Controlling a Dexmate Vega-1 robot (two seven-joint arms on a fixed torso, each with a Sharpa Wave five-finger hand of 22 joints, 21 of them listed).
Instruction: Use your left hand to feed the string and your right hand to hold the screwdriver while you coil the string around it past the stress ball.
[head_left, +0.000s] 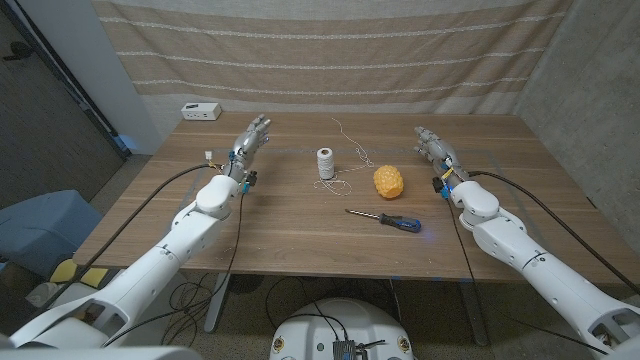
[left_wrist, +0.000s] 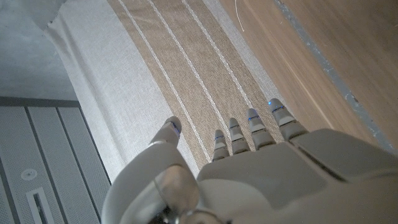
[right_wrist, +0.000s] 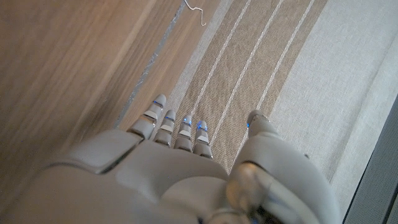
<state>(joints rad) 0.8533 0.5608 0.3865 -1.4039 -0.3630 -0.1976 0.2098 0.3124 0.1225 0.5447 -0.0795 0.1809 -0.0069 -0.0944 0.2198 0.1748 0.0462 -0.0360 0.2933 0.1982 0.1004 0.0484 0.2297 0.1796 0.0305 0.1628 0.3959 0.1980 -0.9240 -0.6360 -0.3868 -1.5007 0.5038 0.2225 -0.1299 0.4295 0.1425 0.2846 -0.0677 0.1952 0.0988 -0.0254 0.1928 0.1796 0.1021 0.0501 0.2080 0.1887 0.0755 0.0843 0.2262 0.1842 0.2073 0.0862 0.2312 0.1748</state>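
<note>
The screwdriver (head_left: 385, 219), with a blue handle and a dark shaft, is seen lying flat on the table (head_left: 300, 245) just below and right of the frame's centre, held by nothing. Just above it the yellow stress ball (head_left: 390, 181) is set, and to the ball's left a white spool (head_left: 325, 163) of string stands upright near the middle of the frame. Loose string (head_left: 352, 152) is trailed from the spool in loops toward the upper centre and around the spool's base. The left hand (head_left: 250, 139) is seen in the upper left part of the table, well apart from the spool, its fingers stretched out and apart with nothing held; in the left wrist view its fingers (left_wrist: 236, 134) are shown extended toward a striped curtain (left_wrist: 186, 68). The right hand (head_left: 432, 146) is placed in the upper right part, near the ball but not touching it, likewise spread and holding nothing. A small white box (head_left: 201, 111) is set at the table's upper left corner.
</note>
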